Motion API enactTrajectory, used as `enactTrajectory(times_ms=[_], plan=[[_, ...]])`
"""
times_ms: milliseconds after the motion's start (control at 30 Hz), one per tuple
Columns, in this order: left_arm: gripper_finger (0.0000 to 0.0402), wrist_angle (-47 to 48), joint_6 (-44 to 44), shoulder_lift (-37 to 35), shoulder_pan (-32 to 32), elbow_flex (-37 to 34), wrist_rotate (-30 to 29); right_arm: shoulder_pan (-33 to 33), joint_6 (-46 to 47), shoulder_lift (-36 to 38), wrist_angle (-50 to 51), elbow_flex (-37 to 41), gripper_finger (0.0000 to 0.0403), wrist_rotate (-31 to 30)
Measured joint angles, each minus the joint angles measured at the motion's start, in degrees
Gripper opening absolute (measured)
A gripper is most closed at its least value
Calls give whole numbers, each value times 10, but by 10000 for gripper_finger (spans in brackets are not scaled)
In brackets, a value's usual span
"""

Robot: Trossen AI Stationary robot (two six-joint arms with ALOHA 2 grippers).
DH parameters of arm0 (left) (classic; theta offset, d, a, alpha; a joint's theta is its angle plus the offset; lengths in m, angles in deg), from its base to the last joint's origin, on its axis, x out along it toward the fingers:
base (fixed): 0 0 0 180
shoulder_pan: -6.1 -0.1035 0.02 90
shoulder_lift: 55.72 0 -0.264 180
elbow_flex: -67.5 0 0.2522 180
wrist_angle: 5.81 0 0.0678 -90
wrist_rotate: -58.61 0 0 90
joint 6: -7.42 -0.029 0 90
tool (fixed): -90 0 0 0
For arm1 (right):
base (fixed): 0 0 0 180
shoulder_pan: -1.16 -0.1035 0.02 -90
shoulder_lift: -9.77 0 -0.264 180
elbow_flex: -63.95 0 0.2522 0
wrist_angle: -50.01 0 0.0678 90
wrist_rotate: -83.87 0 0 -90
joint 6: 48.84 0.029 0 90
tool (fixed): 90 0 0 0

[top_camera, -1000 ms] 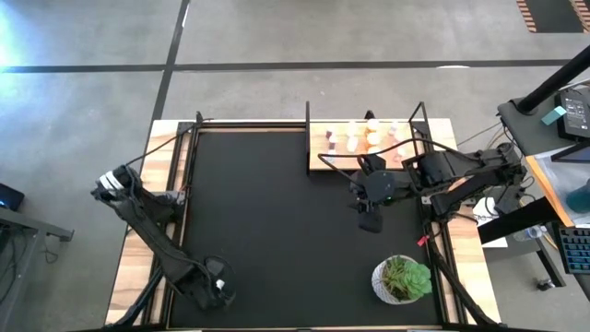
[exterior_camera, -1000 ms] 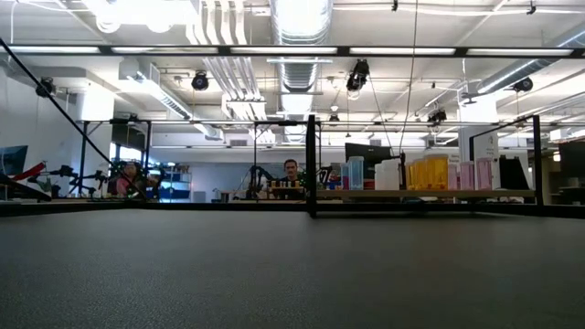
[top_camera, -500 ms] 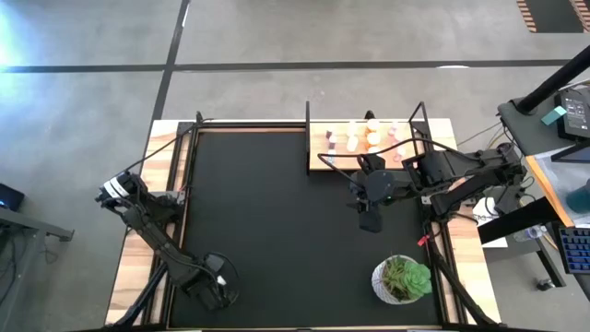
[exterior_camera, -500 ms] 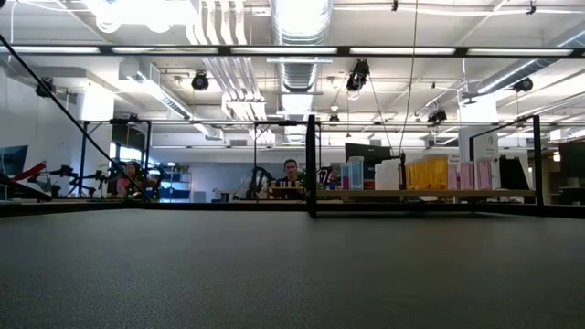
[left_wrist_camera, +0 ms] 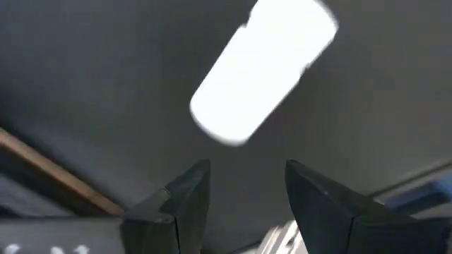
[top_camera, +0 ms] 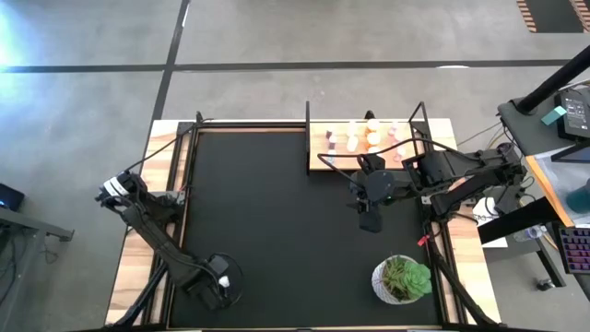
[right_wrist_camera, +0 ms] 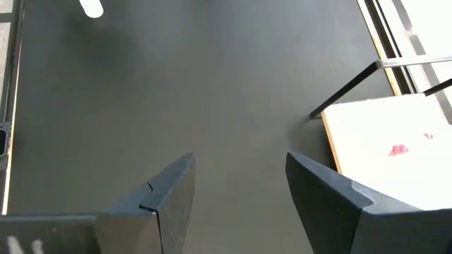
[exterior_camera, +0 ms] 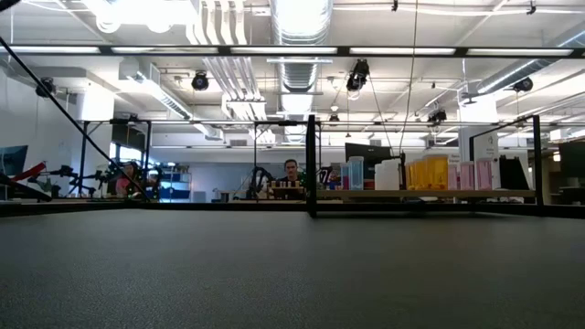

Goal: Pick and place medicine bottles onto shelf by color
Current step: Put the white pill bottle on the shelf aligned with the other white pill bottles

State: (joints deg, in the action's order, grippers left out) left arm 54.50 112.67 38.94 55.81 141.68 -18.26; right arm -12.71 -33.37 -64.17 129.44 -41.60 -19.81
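Several white-capped medicine bottles, orange, pink and maroon, stand on the light-wood shelf with black posts. Just beside it, the right gripper hovers half-open, empty. Well apart, the left gripper, parted, hangs over a lying white bottle.

The black mat lies mostly bare; a lying white bottle, plant and shelf posts obstruct.
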Motion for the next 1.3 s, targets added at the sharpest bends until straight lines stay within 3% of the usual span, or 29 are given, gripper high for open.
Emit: enactTrajectory(times_ms=[133, 400, 933, 1300], plan=[[166, 41, -58, -1, 0, 30, 11, 0, 0, 0, 0, 0, 210, 0], [166, 56, -243, -2, -2, 42, -98, 0, -3, 0, 0, 0, 210, 0], [166, 60, -442, 37, -2, 14, -101, 0, -17, 0, 0, 0, 210, 0], [166, 45, -457, 86, -6, 18, -94, 2, -43, 0, 0, 0, 210, -1]])
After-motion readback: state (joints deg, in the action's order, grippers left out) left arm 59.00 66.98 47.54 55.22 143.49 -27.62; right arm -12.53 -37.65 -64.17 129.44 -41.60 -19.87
